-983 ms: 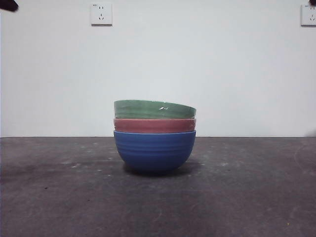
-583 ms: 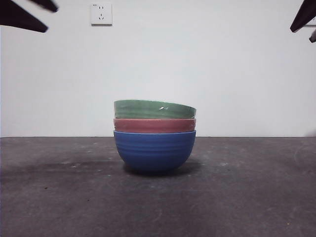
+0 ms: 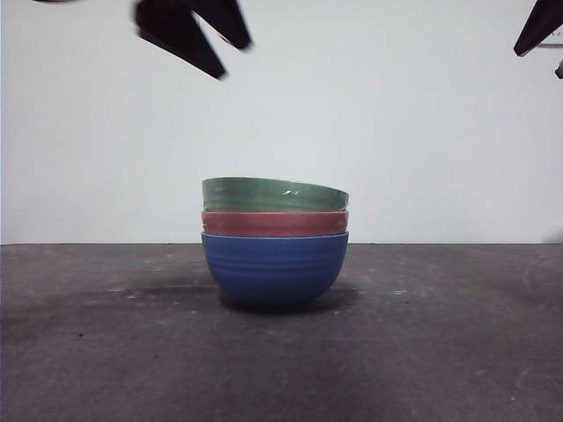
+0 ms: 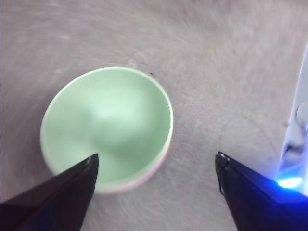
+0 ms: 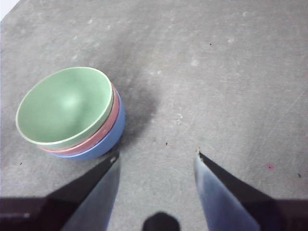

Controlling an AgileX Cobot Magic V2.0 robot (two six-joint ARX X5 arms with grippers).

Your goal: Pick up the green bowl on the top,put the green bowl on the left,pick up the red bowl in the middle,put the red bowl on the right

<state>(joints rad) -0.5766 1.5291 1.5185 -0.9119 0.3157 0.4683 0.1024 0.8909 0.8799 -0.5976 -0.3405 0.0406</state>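
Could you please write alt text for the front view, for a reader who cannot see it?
Three nested bowls sit mid-table: the green bowl on top, the red bowl in the middle, a blue bowl underneath. The open left gripper hangs above them at upper left; the right gripper shows at the top right corner.

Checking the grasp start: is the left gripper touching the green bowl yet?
Apart. The front view shows the left gripper high above the green bowl, with bare wall between them; its jaws stand open.

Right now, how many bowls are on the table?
3, nested in one stack: the green bowl on top, the red bowl in the middle, the blue bowl at the bottom. None seems hidden.
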